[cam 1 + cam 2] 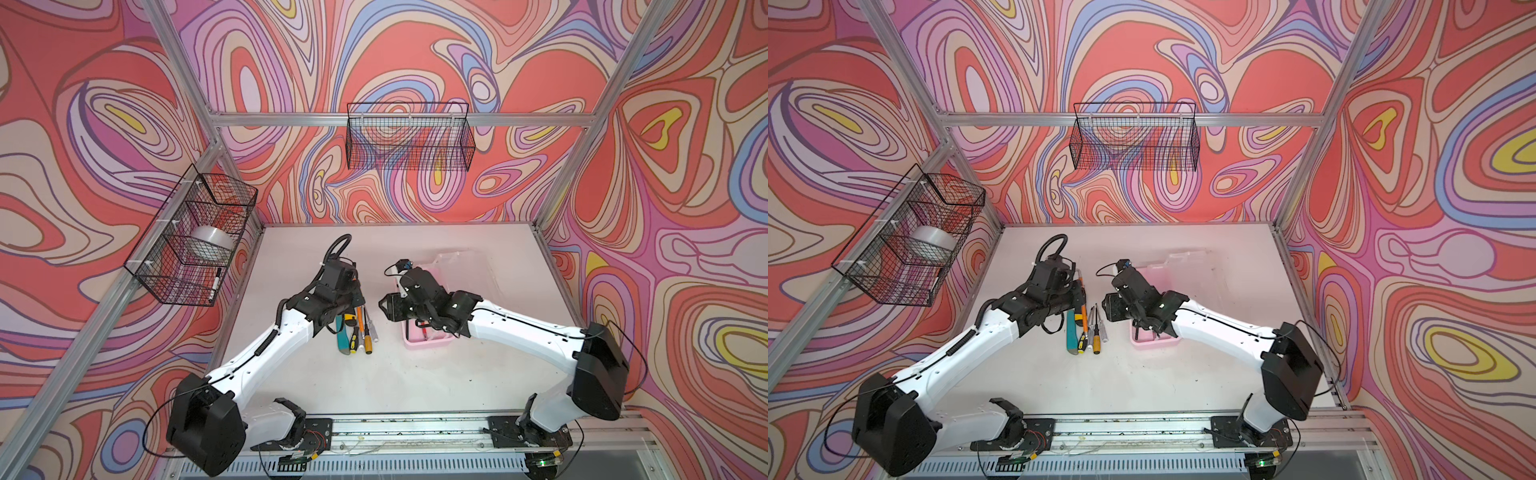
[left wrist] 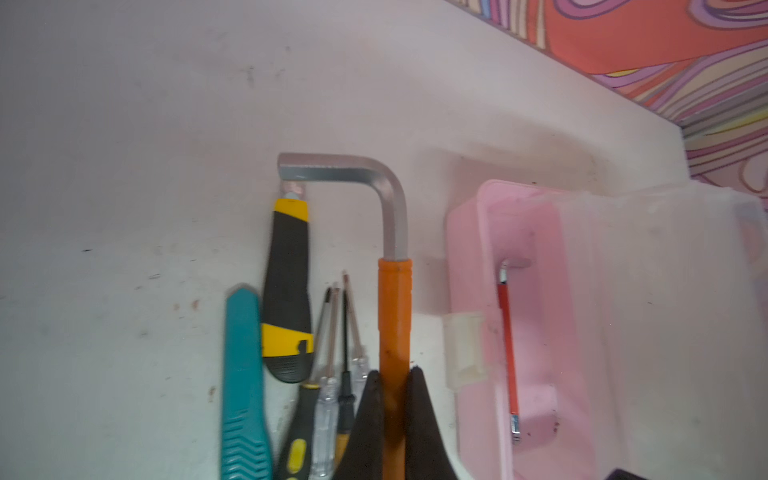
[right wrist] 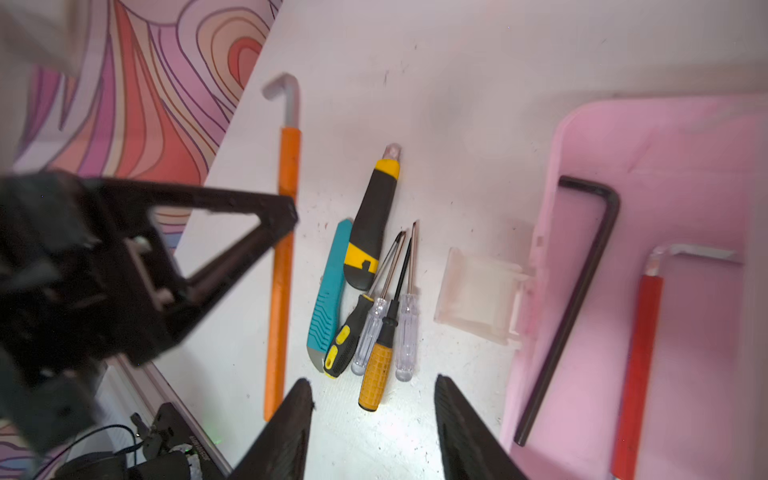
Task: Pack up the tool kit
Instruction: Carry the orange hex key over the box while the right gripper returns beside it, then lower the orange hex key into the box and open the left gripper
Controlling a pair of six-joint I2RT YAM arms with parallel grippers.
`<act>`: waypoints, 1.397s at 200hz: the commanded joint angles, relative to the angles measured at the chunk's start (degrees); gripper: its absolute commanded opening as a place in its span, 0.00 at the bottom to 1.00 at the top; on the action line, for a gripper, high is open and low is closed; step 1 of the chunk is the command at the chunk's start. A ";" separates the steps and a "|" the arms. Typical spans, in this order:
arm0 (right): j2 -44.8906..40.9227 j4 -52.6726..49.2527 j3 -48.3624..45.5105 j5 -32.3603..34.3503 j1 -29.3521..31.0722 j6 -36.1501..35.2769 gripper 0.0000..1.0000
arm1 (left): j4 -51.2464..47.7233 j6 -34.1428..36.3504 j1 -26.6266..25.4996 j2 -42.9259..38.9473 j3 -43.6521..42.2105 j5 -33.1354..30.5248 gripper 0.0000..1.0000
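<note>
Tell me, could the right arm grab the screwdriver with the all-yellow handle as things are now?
Probably yes. The right gripper is open and empty, with the yellow-handled screwdriver lying uncovered just ahead of it. Clear-handled screwdrivers lie close on both sides, so it might nudge those.

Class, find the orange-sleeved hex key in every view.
Top view: orange-sleeved hex key, centre, left of pink case.
Top view: centre, same side of the case.
Left wrist: centre, clamped by left gripper.
Right wrist: left of centre.
Shared landmark: pink case.
</note>
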 commanded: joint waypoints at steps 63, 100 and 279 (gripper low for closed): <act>-10.91 -5.75 -6.00 8.54 -8.13 -3.41 0.51 | 10.83 -6.82 -9.52 23.05 15.76 4.38 0.00; -12.54 -5.03 -8.50 8.58 -9.11 -3.04 0.51 | 10.13 -7.48 -9.62 28.26 18.61 4.21 0.00; -9.77 -2.62 -8.17 5.03 -10.11 -4.60 0.57 | 7.50 -7.86 -11.37 37.13 23.47 8.78 0.33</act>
